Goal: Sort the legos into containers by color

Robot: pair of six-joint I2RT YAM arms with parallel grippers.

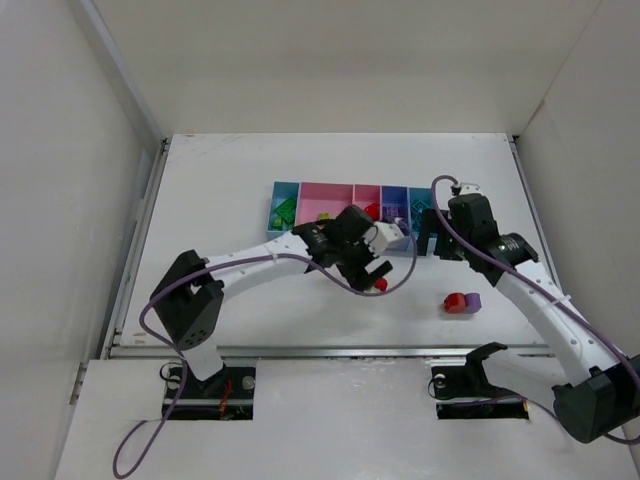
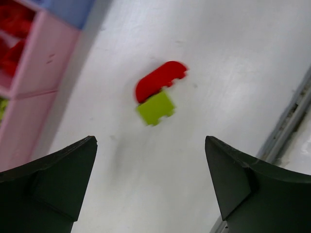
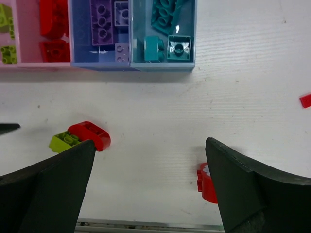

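Note:
The joined trays [image 1: 330,190] stand in a row at mid-table, holding sorted bricks. In the right wrist view the purple-blue tray [image 3: 80,48] holds purple bricks and the light blue tray [image 3: 138,53] holds teal ones. A red brick [image 2: 160,80] joined to a yellow-green brick [image 2: 155,108] lies on the table; this pair also shows in the right wrist view [image 3: 90,135]. My left gripper [image 1: 377,268] is open and empty just above it [image 2: 150,141]. My right gripper [image 1: 430,240] is open and empty in front of the right-hand trays [image 3: 150,142]. A red and purple pair [image 1: 462,301] lies to the right.
The pink tray [image 2: 29,73] with red bricks is at the left of the left wrist view. A small red piece [image 3: 305,100] lies at the far right. A metal rail [image 1: 330,350] runs along the table's near edge. White walls enclose the table.

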